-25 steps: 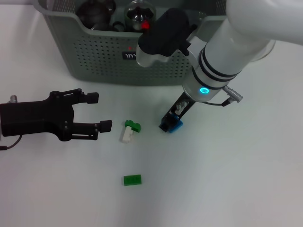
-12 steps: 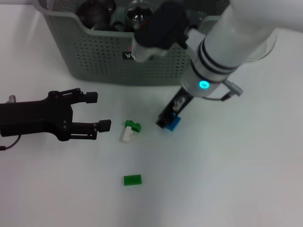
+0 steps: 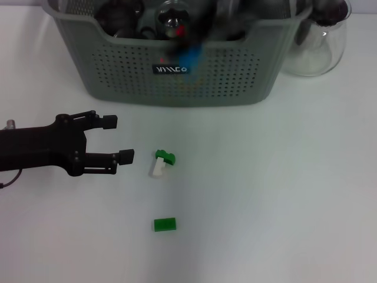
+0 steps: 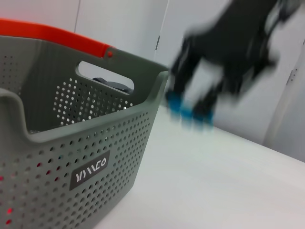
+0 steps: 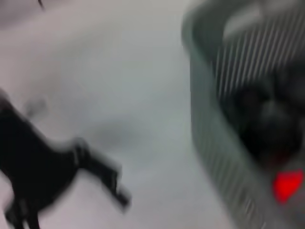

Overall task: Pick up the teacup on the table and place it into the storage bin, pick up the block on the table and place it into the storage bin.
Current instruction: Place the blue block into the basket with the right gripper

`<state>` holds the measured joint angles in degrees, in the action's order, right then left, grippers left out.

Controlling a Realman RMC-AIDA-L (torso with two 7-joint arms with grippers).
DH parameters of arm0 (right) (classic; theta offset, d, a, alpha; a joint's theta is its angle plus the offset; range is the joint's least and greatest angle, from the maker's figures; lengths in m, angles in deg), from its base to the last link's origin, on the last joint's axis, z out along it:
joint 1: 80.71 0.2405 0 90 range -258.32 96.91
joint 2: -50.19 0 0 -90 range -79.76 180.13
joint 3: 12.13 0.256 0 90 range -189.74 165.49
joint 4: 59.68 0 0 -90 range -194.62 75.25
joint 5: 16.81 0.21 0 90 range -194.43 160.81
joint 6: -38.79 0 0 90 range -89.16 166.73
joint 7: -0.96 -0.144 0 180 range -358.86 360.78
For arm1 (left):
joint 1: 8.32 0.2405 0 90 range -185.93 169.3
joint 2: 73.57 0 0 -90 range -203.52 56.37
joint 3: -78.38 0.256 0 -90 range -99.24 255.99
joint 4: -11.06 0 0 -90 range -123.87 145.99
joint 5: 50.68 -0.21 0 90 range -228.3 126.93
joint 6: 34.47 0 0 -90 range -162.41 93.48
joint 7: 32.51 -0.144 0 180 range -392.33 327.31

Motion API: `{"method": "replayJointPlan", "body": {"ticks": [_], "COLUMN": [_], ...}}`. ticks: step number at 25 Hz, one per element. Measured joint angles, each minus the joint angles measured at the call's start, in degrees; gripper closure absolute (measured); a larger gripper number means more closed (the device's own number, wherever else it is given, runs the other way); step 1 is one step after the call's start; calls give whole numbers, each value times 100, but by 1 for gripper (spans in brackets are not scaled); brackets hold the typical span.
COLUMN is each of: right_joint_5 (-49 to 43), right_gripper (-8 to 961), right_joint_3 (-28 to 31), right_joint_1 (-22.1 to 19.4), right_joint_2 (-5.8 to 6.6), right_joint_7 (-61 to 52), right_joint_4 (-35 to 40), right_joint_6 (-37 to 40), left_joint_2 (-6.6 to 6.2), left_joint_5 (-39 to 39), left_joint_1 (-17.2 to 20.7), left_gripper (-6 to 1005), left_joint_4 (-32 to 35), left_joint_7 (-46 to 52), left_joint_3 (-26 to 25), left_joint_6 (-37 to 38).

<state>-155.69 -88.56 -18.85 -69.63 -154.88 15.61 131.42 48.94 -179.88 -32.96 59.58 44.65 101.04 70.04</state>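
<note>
Heavily smeared, the grey-green storage bin (image 5: 209, 143) stands on the white table (image 5: 119, 86) with dark shapes and a red patch (image 5: 286, 185) inside it, while the left gripper (image 5: 102, 176), black, hangs over the table well apart from the bin's wall.

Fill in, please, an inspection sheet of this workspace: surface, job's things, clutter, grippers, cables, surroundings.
Surface: white table, no spills seen.
Job's things: storage bin at the far edge, dark items inside, too blurred to name; blue block held in the air in front of the bin's wall; green-and-white block and green block lie on the table; no teacup seen on the table.
Clutter: glass jug beside the bin.
Grippers: left gripper open, low over the table beside the green-and-white block; right gripper shut on the blue block, near the bin.
Cables: thin cable at the left arm.
Surroundings: white wall panels.
</note>
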Motion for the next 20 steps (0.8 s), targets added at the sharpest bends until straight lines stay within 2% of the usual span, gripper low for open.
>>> {"method": "replayJointPlan", "body": {"ticks": [3,4,7,10,14,20], "right_joint_5": [-40,-171,-488,-1142,-1955,-2525], "right_gripper": [528,528,527,526,525,524], "right_joint_3": [910,1238,1386,1382,1246,907], "right_joint_1": [273,361,392,389,420,419], "right_joint_2": [17,60,97,108,77,32], "right_joint_7": [185,278,338,382,472,494], "right_joint_4": [443,575,560,197,-847,-1985], "right_joint_6": [250,152,-145,-648,-1365,-2260], "left_joint_2": [0,0,0,0,-2,-9], "left_joint_5": [0,-1,0,12,21,4], "left_joint_1": [-3,-4,-13,-23,-41,-59], "left_gripper": [122,122,123,123,123,124], "left_joint_4": [2,4,8,9,9,9], "left_joint_7": [19,26,44,49,50,53], "left_joint_3": [1,1,2,1,1,1], "left_joint_6": [4,8,24,42,44,32]}}
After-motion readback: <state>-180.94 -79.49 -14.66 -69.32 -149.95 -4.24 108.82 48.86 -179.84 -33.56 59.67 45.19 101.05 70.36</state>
